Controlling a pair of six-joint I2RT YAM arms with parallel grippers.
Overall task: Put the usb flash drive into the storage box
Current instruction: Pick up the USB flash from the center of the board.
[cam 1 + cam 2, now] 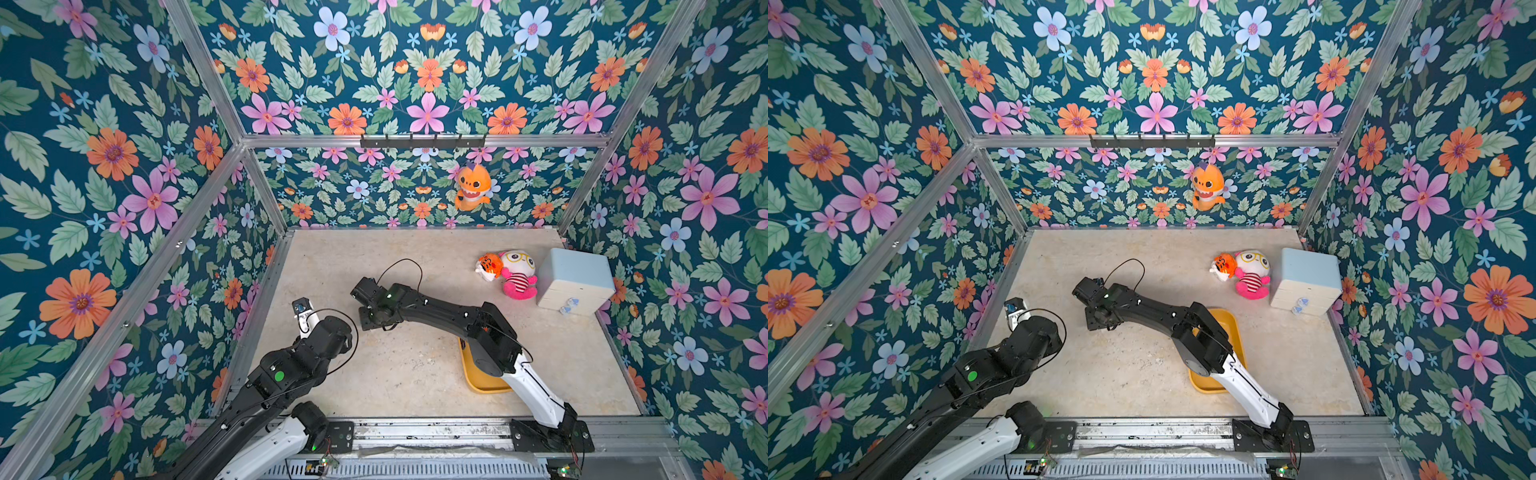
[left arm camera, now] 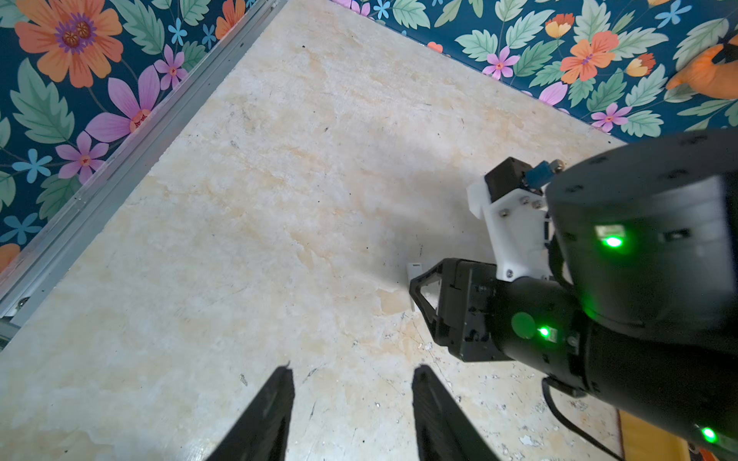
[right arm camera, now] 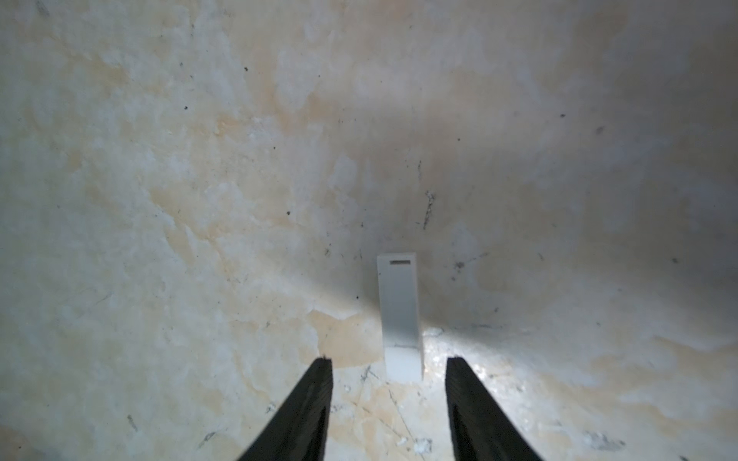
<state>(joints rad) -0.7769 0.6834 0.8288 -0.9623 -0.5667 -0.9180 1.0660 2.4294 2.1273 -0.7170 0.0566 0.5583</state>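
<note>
Both top views: yellow storage box on the table, partly under the right arm. Left wrist view: left gripper has its jaws apart and empty over bare table. Right wrist view: right gripper has its jaws apart; white flash drive lies flat on the table, its near end between the fingertips, untouched.
</note>
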